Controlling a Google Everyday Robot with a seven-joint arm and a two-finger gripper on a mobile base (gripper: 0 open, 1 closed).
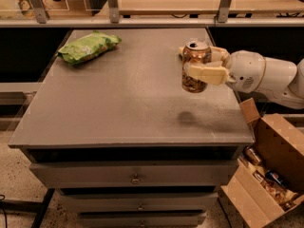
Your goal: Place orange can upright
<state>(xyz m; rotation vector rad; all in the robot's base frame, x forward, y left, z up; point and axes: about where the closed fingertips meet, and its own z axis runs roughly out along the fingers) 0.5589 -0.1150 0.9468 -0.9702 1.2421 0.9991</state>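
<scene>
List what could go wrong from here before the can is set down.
1. The gripper holds the orange can upright but clear of the table, with its shadow well below it. Opening now would likely drop and tip it.
2. It hangs near the table edge on the side of the cardboard box. A tipped can could roll off toward the box.
</scene>
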